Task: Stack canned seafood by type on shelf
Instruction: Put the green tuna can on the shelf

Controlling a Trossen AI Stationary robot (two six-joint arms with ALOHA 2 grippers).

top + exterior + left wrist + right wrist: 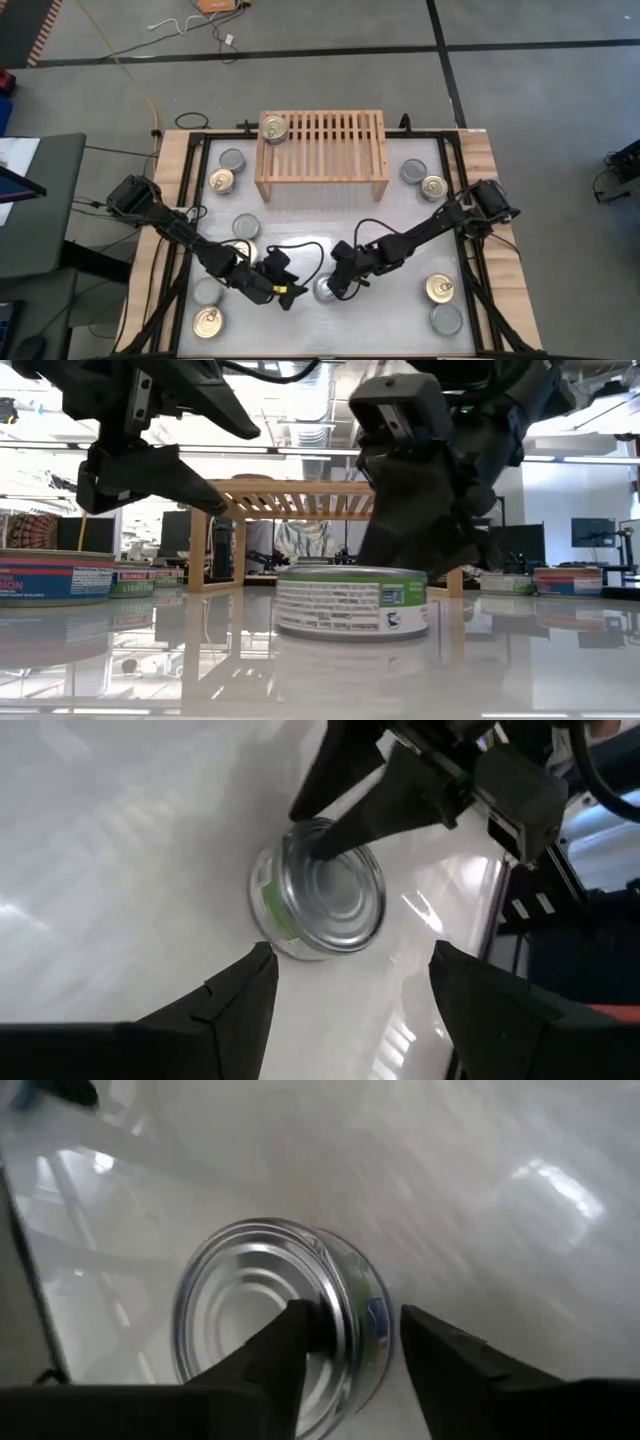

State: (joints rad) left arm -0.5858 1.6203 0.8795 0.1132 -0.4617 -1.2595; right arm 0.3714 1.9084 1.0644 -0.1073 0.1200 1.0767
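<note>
Right gripper (pixel 345 1345) is low over a flat round silver-topped tin with green-and-white label (pixel 280 1315). Its fingers are parted, straddling the tin's rim: one over the lid, one outside the wall. Left gripper (pixel 350 975) hangs just beside the same tin, fingers apart, holding nothing. Tin stands upright on the glossy white tabletop (pixel 300 215). Low light-wood slatted shelf (pixel 325 145) stands well beyond both grippers.
</note>
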